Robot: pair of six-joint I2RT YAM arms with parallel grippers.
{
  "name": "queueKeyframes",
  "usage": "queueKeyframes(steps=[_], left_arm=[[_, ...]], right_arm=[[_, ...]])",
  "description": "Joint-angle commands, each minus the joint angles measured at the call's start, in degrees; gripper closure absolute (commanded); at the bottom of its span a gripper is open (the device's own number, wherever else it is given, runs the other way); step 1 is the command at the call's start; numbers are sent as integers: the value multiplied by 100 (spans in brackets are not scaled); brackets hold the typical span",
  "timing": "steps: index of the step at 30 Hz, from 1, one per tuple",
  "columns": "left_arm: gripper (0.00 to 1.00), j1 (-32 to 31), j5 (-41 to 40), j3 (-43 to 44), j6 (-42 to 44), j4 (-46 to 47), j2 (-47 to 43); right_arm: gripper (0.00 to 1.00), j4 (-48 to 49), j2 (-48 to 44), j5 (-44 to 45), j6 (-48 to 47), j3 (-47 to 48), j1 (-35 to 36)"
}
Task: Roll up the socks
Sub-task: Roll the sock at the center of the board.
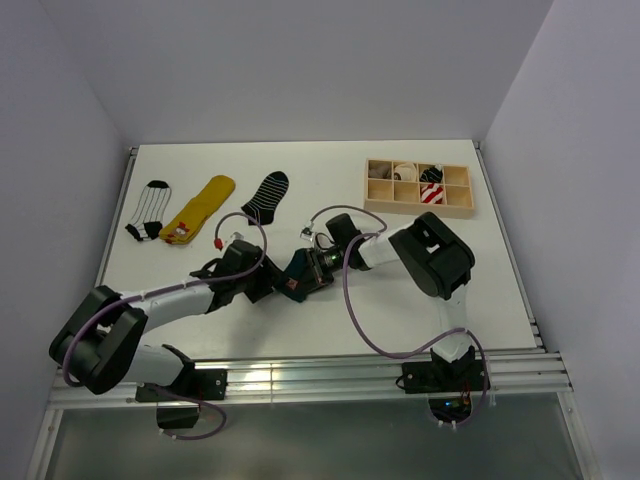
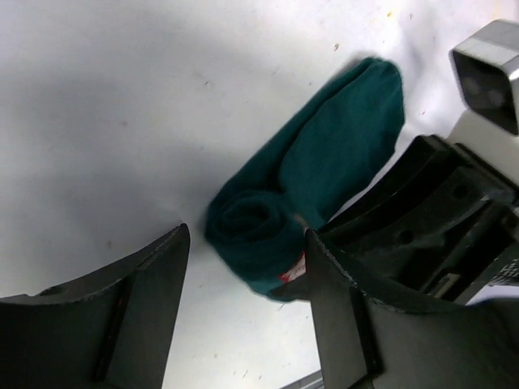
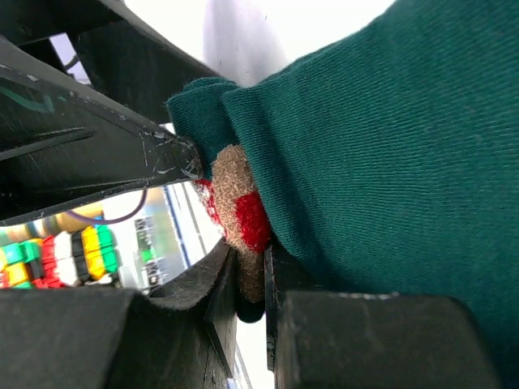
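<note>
The bear figure [image 3: 239, 211] on the green sock [image 3: 389, 146] is mostly hidden by folds.

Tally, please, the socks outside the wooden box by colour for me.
Black-and-white striped socks: 2
Yellow sock: 1
Dark green sock: 1
Total: 4

text: none legible | labels: none | numbers: none | signs: none
</note>
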Motion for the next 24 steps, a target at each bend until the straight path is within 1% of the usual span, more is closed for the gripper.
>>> queueKeyframes(steps=[1, 3, 5, 6, 7, 8, 9, 10, 11, 12, 13, 14, 15, 16, 19, 20, 22, 23, 24], left_arm=[[36, -35, 3, 128, -31, 318, 223], [39, -44, -41, 164, -32, 326, 399], [46, -44, -41, 190, -49, 309, 566], [49, -44, -33, 199, -40, 300, 619], [59, -44, 2, 207, -58, 300, 672], [64, -35, 20, 225, -40, 283, 751], [68, -44, 29, 234, -23, 239, 778], [74, -44, 46, 260, -5, 212, 813], [76, -35, 47, 269, 30, 169, 813], [83, -35, 47, 287, 56, 72, 822], [85, -44, 38, 339, 83, 11, 804], [87, -44, 38, 374, 144, 1, 787], [89, -44, 20, 427, 205, -216, 778], [90, -44, 20, 567, 258, -427, 760], [91, -35, -59, 856, 469, -902, 743], [91, -44, -85, 919, 557, -991, 734], [90, -35, -111, 1120, 636, -1245, 742], [90, -44, -112, 1191, 715, -1308, 751], [90, -44, -68, 1262, 759, -1387, 786]], right_arm=[[100, -118, 262, 20, 121, 39, -2], [98, -144, 228, 46, 95, 39, -11], [94, -258, 192, 107, 17, 65, -11], [88, -293, 131, 168, -19, 65, -11], [85, -328, 70, 195, -37, 48, -11], [81, -320, 8, 239, -63, 13, -11], [72, -329, -140, 335, -89, -5, -11], [68, -407, -229, 406, -133, -31, -2], [65, -469, -325, 519, -264, -49, 6], [61, -530, -544, 747, -335, -49, 15], [60, -696, -668, 906, -414, -67, 33], [58, -785, -913, 1038, -606, -75, 85], [56, -881, -1054, 1178, -695, -84, 120], [55, -1039, -1186, 1589, -783, -102, 156], [52, -1294, -1740, 2425, -1143, -198, 401], [52, -1304, -2020, 3089, -1283, -251, 498], [51, -1252, -2268, 3760, -1442, -408, 840], [51, -1217, -2391, 4469, -1513, -479, 981], [51, -1216, -2601, 4789, -1592, -541, 1139]])
